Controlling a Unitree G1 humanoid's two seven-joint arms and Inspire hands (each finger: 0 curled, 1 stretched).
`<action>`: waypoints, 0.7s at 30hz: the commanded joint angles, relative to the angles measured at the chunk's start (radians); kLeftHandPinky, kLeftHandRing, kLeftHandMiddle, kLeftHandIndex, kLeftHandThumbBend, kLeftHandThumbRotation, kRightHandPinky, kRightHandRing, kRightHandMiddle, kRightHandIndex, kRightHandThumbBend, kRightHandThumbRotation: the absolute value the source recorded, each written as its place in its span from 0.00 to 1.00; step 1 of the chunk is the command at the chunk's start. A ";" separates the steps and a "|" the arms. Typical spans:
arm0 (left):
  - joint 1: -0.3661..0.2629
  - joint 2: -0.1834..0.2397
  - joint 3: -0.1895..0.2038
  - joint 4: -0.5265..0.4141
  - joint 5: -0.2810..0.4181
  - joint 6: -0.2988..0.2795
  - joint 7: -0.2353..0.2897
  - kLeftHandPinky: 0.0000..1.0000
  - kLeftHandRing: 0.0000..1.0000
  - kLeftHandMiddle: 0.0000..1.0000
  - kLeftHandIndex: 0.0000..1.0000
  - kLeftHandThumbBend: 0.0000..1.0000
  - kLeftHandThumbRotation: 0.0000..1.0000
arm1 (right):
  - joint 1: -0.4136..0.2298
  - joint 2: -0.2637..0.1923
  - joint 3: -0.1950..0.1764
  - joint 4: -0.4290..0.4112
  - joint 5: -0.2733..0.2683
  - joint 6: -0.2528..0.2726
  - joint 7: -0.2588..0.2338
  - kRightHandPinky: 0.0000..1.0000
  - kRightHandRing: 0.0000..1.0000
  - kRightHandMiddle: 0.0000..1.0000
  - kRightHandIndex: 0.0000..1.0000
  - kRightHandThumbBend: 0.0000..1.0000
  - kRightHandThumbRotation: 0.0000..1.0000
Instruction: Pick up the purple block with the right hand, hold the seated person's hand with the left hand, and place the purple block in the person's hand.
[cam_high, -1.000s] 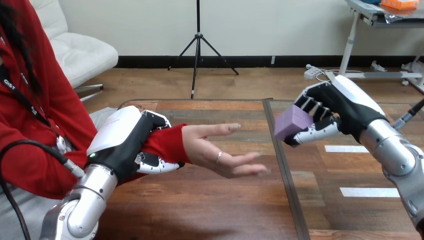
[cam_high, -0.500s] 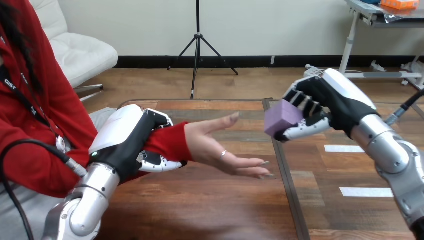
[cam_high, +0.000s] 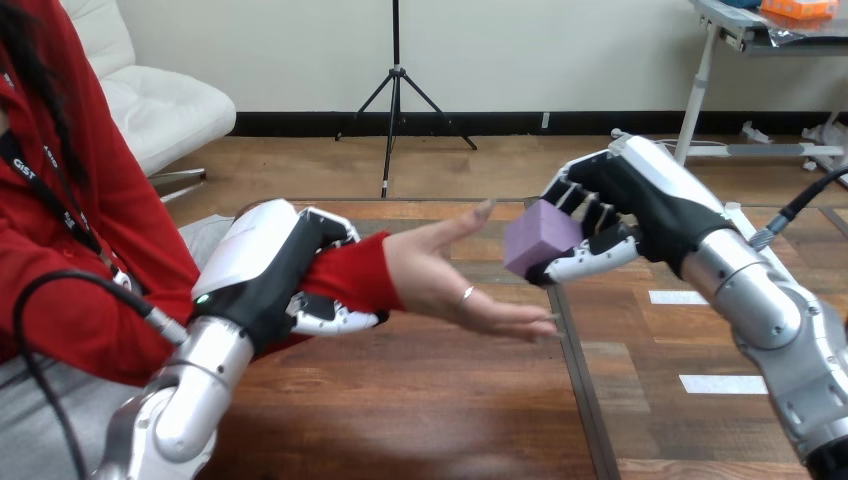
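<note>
I am gripping the block (cam_high: 540, 238) in the curled fingers (cam_high: 592, 208) of my right hand (cam_high: 645, 205), just right of the person's hand (cam_high: 455, 290), whose wrist (cam_high: 350, 275) my left hand (cam_high: 268, 272) is clasping; releasing before the palm (cam_high: 425, 268) risks dropping it onto the table (cam_high: 450, 400).

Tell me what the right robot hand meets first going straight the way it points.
Probably the person's hand: the right robot hand, curled round the purple block, points left at its open palm, though depth is unclear.

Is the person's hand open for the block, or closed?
Open. The person's hand has its fingers stretched out and holds nothing; the block sits in the right hand, not yet in the palm.
</note>
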 joint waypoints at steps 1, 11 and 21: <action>-0.179 -0.039 0.004 -0.031 -0.010 -0.026 0.039 0.21 0.27 0.36 0.36 0.61 0.00 | -0.036 0.023 -0.024 -0.102 0.024 0.011 0.008 0.30 0.35 0.43 0.48 0.70 0.00; -0.222 -0.070 -0.008 -0.029 -0.002 -0.009 0.040 0.21 0.27 0.36 0.37 0.62 0.00 | -0.033 0.046 -0.019 -0.117 0.031 -0.025 0.021 0.31 0.35 0.43 0.47 0.71 0.00; -0.258 -0.093 -0.018 -0.016 0.003 -0.003 0.043 0.21 0.27 0.36 0.37 0.61 0.00 | -0.034 0.063 -0.012 -0.130 0.027 -0.032 0.042 0.30 0.35 0.41 0.46 0.71 0.00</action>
